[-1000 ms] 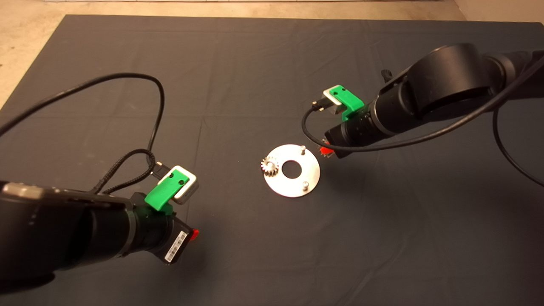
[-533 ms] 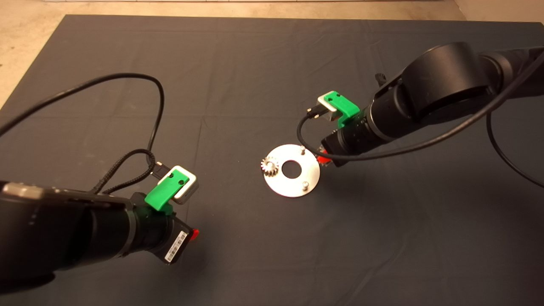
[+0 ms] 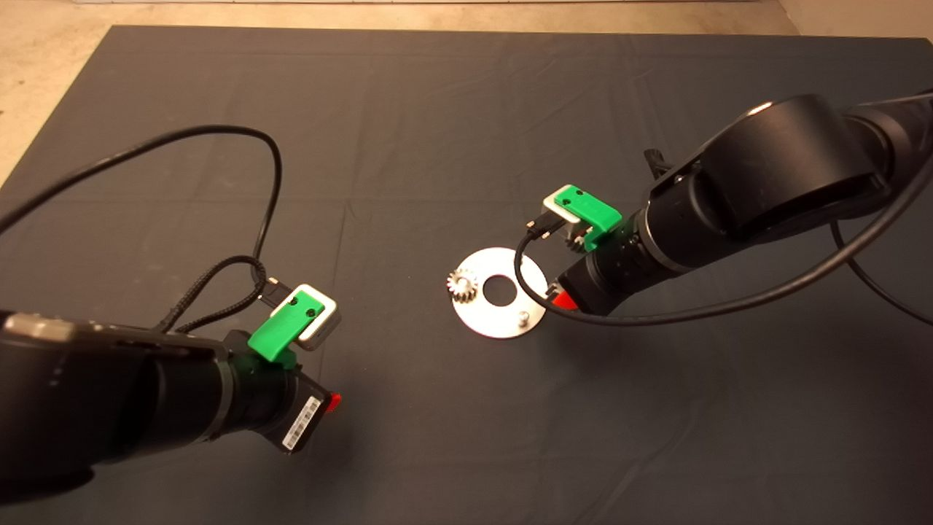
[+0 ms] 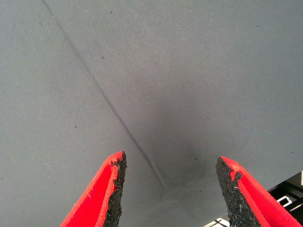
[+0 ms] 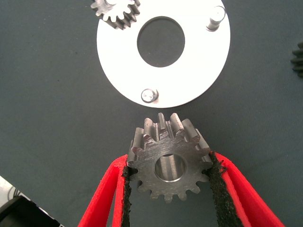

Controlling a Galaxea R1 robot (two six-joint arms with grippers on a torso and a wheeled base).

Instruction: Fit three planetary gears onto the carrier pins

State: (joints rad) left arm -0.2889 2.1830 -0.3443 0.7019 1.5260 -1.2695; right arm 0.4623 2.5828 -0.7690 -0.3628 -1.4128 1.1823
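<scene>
One gear (image 5: 115, 10) sits on a pin of the disc (image 5: 203, 71), two pins stand bare, and the right hand (image 5: 169, 171) pinches a second gear (image 5: 168, 158) just beside the nearest bare pin (image 5: 148, 95), while the left hand (image 4: 170, 184) waits open and empty over the table.

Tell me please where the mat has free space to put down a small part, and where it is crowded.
Free: the wide mat behind the disc, and the strip in front of it, between both arms. Crowded: around the disc, where the right gripper holds a gear near a bare pin; one gear is already mounted. The left gripper hovers, open, at front left.
</scene>
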